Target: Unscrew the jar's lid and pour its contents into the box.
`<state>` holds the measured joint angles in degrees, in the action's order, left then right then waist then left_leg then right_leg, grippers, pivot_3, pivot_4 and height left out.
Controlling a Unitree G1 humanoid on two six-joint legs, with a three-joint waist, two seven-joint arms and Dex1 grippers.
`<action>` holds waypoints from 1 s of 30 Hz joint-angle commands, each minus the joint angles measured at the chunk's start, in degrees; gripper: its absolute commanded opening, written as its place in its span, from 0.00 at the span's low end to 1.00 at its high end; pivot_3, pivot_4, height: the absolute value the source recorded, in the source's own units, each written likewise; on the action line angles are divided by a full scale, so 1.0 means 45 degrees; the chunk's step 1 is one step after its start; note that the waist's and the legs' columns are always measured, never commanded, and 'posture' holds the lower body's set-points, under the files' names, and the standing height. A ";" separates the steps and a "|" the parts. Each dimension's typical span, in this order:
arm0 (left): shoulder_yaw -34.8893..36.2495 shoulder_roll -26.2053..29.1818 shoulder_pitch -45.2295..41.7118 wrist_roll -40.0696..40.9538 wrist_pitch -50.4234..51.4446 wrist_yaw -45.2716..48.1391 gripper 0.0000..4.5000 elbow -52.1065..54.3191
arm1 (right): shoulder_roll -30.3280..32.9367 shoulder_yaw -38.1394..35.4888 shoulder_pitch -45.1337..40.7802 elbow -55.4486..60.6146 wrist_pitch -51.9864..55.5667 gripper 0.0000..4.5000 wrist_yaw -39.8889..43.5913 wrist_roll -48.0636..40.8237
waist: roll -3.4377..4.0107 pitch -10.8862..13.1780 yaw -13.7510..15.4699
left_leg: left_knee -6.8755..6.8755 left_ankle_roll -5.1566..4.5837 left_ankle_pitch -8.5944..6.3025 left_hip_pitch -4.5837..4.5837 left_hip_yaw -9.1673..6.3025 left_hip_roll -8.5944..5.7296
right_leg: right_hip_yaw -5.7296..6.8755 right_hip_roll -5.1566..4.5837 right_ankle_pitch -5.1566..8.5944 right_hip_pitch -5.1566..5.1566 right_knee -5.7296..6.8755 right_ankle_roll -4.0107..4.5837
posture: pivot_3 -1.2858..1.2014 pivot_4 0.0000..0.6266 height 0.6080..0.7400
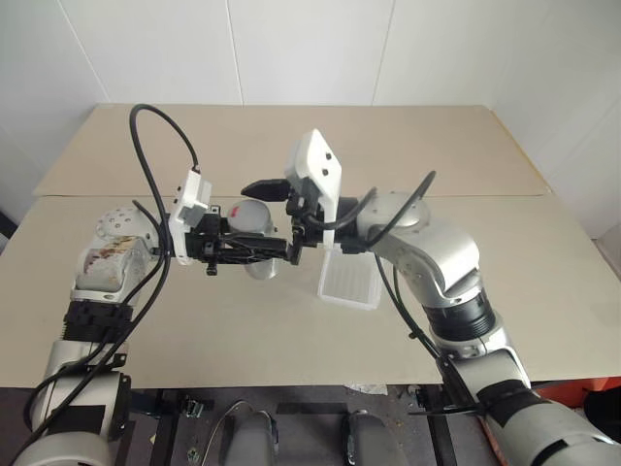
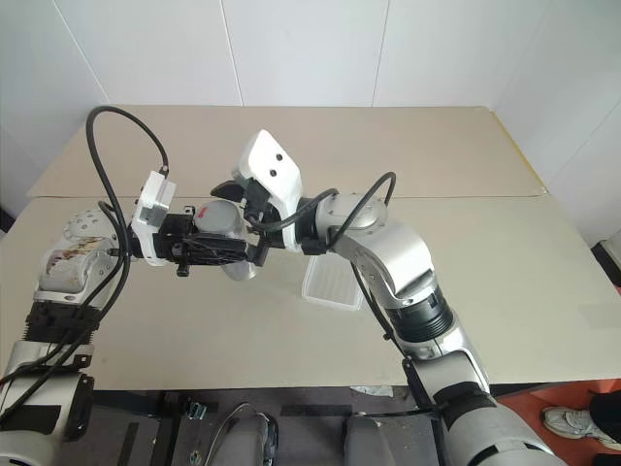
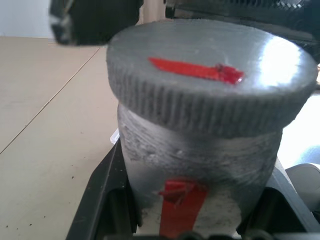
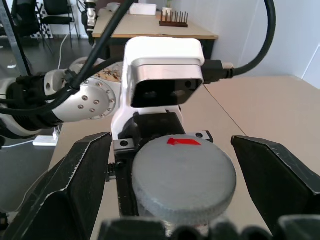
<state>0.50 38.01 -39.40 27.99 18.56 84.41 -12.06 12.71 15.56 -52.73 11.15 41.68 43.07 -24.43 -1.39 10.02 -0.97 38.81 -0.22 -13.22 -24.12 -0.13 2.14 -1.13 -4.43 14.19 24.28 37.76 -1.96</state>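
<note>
The jar (image 3: 200, 165) is silvery-grey with 1 red stripe down its side. Its lid (image 3: 210, 75) is the same grey, ribbed at the rim, with 1 red mark. The box (image 1: 349, 282) is translucent white; the table (image 1: 543, 291) is plain beige.

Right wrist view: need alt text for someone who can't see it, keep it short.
The right pincer is open, one black finger on each side of the grey ribbed lid, not touching it. The lid, with a small red mark, sits on the jar, which the left pincer is shut on. Beyond is a tan table.
</note>
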 commanded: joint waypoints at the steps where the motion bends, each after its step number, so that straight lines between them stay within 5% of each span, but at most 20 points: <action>1: 0.0189 0.0096 -0.0163 0.0058 -0.0268 -0.0010 0.43 0.0276 | -0.0100 -0.0040 -0.0393 0.0138 -0.0157 0.99 0.0003 0.0062 | 0.0000 0.0000 -0.0002 | 0.0000 0.0000 0.0000 0.0000 0.0000 0.0000 | 0.0000 0.0000 0.0000 0.0000 0.0000 0.0000 | 0.52 0.24 1.00; 5: 0.0224 0.0155 -0.0093 0.0091 -0.0242 0.0017 0.43 0.0354 | -0.0200 -0.0102 -0.0412 0.0140 -0.0062 0.95 0.0013 0.0059 | 0.0000 0.0000 -0.0003 | 0.0001 0.0000 0.0000 0.0000 -0.0001 0.0000 | 0.0000 0.0000 0.0000 0.0000 -0.0001 0.0000 | 0.52 0.24 1.00; 11: 0.0221 0.0173 -0.0063 0.0098 -0.0222 0.0006 0.43 0.0417 | -0.0184 -0.0202 -0.0436 0.0115 0.0029 0.61 0.0009 0.0026 | 0.0000 0.0000 -0.0003 | 0.0001 0.0000 0.0000 0.0000 0.0000 0.0000 | 0.0000 0.0000 0.0000 0.0000 -0.0002 0.0000 | 0.52 0.24 1.00; 16: 0.0212 0.0178 -0.0046 0.0080 -0.0245 0.0008 0.43 0.0405 | -0.0115 -0.0412 -0.0541 0.0035 0.0094 0.61 -0.0019 -0.0041 | 0.0000 0.0000 -0.0004 | 0.0001 0.0000 0.0000 0.0000 0.0000 0.0000 | 0.0000 0.0000 0.0000 0.0000 -0.0001 0.0000 | 0.52 0.24 1.00; 22: 0.0078 0.0288 0.0290 -0.0086 -0.0561 0.0217 0.43 0.0302 | 0.0503 -0.2756 -0.1058 -0.0039 0.1752 0.61 -0.0646 -0.1576 | 0.0000 0.0000 0.0001 | -0.0001 0.0000 0.0000 0.0001 -0.0001 0.0002 | 0.0001 0.0000 -0.0001 -0.0002 -0.0001 0.0001 | 0.52 0.24 1.00; 30: 0.0008 0.0089 0.0128 -0.0107 -0.0729 0.0212 0.43 0.0036 | 0.2126 -0.4656 0.0506 0.1264 0.2734 0.61 -0.1677 -0.2409 | -0.0001 0.0000 0.0053 | -0.0017 -0.0001 0.0000 -0.0010 -0.0003 -0.0001 | 0.0009 -0.0003 0.0000 -0.0006 -0.0021 0.0001 | 0.52 0.24 1.00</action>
<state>0.09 38.41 -37.62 27.11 16.31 85.16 -12.28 21.34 -3.06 -50.88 13.82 53.44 36.73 -34.24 -1.39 10.02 -0.74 38.74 -0.22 -13.23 -24.17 -0.14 2.13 -1.09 -4.45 14.19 24.26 37.67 -1.96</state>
